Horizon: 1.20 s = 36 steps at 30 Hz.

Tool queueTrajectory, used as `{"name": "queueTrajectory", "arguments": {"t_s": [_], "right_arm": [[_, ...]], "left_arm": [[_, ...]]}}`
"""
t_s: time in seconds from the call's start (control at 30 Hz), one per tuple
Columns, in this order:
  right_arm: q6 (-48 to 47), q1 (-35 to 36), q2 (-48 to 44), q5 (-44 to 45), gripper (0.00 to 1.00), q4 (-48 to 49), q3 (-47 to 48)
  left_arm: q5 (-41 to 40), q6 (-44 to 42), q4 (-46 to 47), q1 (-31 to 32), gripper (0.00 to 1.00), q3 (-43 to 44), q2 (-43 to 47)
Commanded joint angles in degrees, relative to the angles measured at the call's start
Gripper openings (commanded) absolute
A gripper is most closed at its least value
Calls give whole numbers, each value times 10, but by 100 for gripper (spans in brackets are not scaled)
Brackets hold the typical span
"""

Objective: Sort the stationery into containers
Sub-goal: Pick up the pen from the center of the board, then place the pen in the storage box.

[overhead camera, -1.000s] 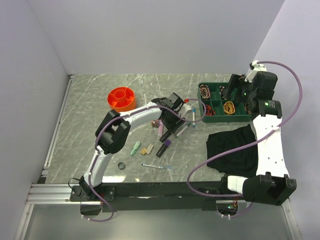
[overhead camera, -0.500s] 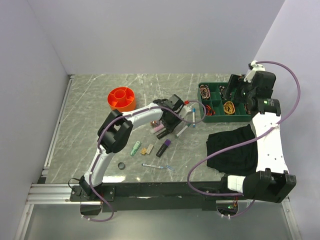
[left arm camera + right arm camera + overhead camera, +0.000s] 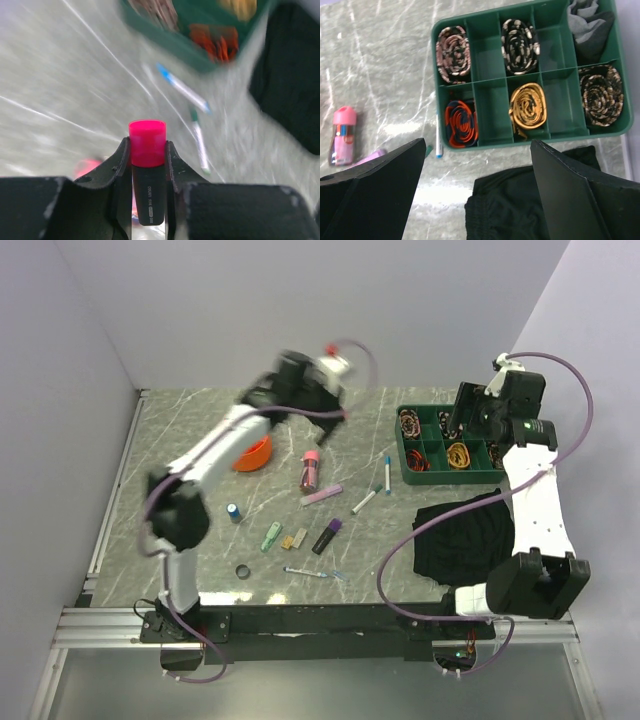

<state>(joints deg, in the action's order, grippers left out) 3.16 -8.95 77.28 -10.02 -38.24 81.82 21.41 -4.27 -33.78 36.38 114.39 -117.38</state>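
In the left wrist view my left gripper (image 3: pixel 147 146) is shut on a black marker with a pink cap (image 3: pixel 147 142), held upright between the jaws. From above, that gripper (image 3: pixel 320 405) is blurred, high over the table's back, beside the orange pot (image 3: pixel 257 453), which the arm partly hides. On the table lie a pink-capped case (image 3: pixel 311 470), a pink tube (image 3: pixel 322 495), two white pens (image 3: pixel 366 502), a purple-capped marker (image 3: pixel 327 535), a green clip (image 3: pixel 271 536), a yellow eraser (image 3: pixel 294 538) and a blue cylinder (image 3: pixel 233 511). My right gripper (image 3: pixel 477 142) stands open and holds nothing.
A green divided tray (image 3: pixel 428 412) with coiled bands sits at the back right, under my right gripper. A black cloth (image 3: pixel 465 530) lies in front of it. A small black ring (image 3: pixel 242 571) and a thin pen (image 3: pixel 312 572) rest near the front edge.
My left gripper closed on the pink-capped marker and rose from the pile toward the back, beside the orange pot. The blue cylinder now shows. The right arm barely moved.
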Motion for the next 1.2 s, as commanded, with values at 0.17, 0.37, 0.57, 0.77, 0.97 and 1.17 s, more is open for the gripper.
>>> {"name": "queueTrajectory", "arguments": {"t_s": [0.17, 0.37, 0.57, 0.77, 0.97, 1.17], "right_arm": [[-6, 58, 26, 49, 93, 44, 23], [-26, 111, 38, 75, 94, 48, 26], [-26, 123, 54, 89, 94, 47, 32], [-43, 127, 57, 93, 94, 52, 19], [-50, 129, 61, 98, 95, 48, 17], [-53, 130, 70, 99, 95, 40, 21]], "left_arm": [[194, 78, 568, -226, 7, -404, 271], [205, 97, 668, -298, 6, -500, 293], [194, 100, 712, -339, 7, -519, 260], [187, 84, 704, -355, 7, -461, 183], [183, 86, 702, -378, 6, -385, 89], [175, 75, 689, -381, 7, -334, 26]]}}
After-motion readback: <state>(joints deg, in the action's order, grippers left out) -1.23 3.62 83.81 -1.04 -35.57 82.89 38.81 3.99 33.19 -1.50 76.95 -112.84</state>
